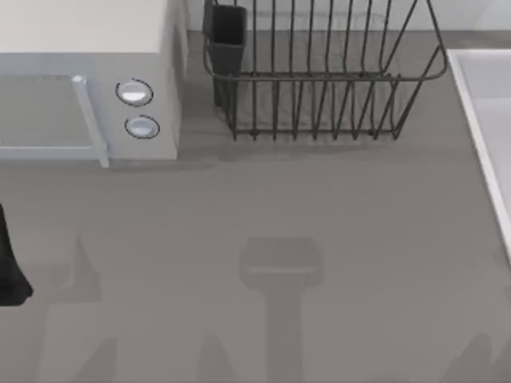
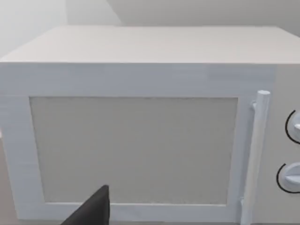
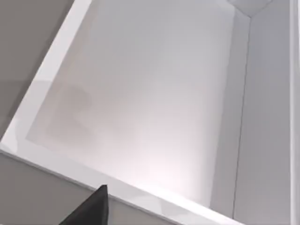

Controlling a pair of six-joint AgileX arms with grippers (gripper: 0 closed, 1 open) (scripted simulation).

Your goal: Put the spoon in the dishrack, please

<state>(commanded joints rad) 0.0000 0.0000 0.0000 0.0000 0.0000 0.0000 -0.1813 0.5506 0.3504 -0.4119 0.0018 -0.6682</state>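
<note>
Dark wire dishrack (image 1: pixel 319 76) from above — left wrist faces white box (image 2: pixel 140 140); finger state perhaps untellable.

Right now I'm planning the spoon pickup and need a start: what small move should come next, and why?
Probably tilt the right gripper to scan the white basin for the spoon: it hangs by the basin's near rim, the left gripper faces the microwave door, and the dishrack waits at the back.

Rack (image 1: pixel 319 80) at surface (image 1: pixel 279 207) far edge, centre; microwave (image 1: pixel 80 80) in far left corner, sink (image 1: pixel 487 120) at right edge.
</note>
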